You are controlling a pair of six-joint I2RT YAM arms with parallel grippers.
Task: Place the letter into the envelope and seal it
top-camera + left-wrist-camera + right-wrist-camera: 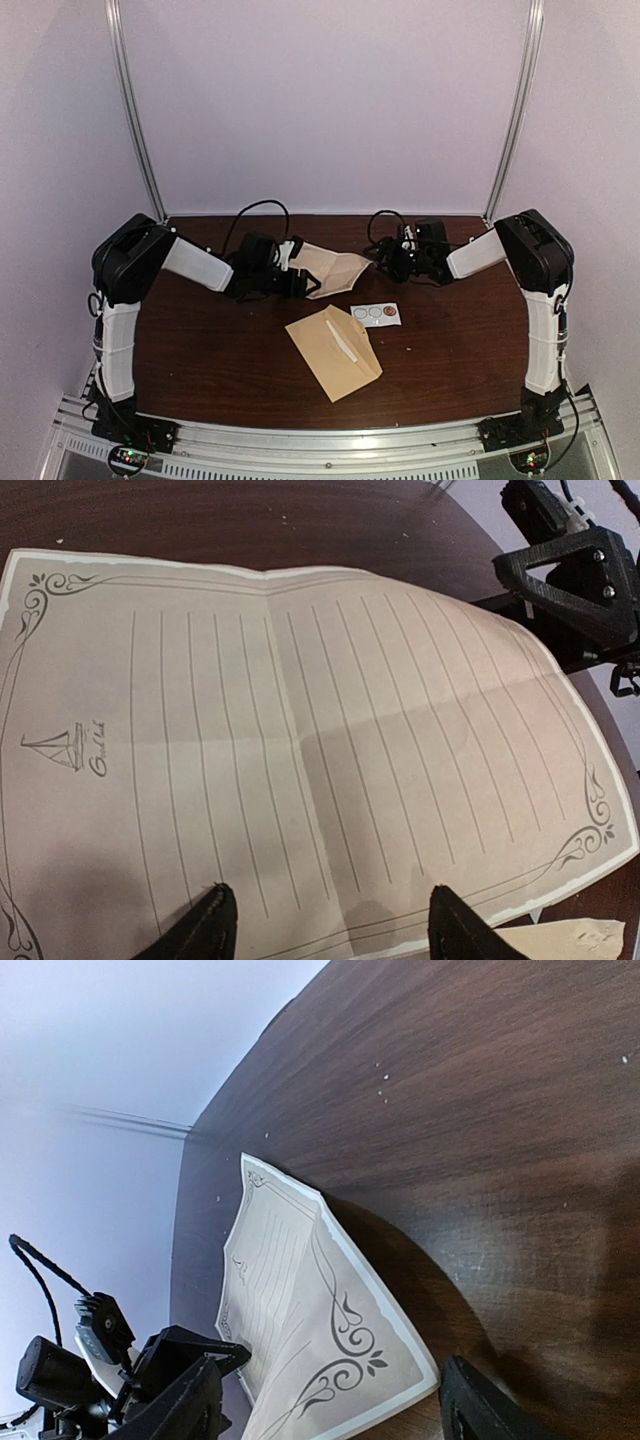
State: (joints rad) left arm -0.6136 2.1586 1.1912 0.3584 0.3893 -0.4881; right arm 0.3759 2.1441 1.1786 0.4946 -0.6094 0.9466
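On the left side of the dark wooden table [200, 340], the left arm [195, 262] is reaching toward the middle, and the left gripper [335, 928] is pointing to the right over the near edge of the letter [300, 730]. Its two black fingers [205, 925] are standing wide apart with the paper lying across behind them; whether they are touching the sheet, the pictures are not showing. The letter is lying unfolded between the two grippers, in the far middle of the table and outside the envelope [335, 352]. It is a pale lined sheet with a decorated border and a small sailing-boat drawing, and creases are crossing it. Its right end is curving up off the wood and is throwing a shadow below. The envelope, tan and rectangular, is lying flat and turned at an angle, nearer to the arm bases than the letter and apart from it, with a pale strip running across it. Just beside its far right corner a small white card [376, 314] with round stickers is resting. On the right, the right arm [475, 255] is reaching in, and the right gripper [335, 1395] is facing the raised corner of the letter with its fingers spread wide and gripping nothing.
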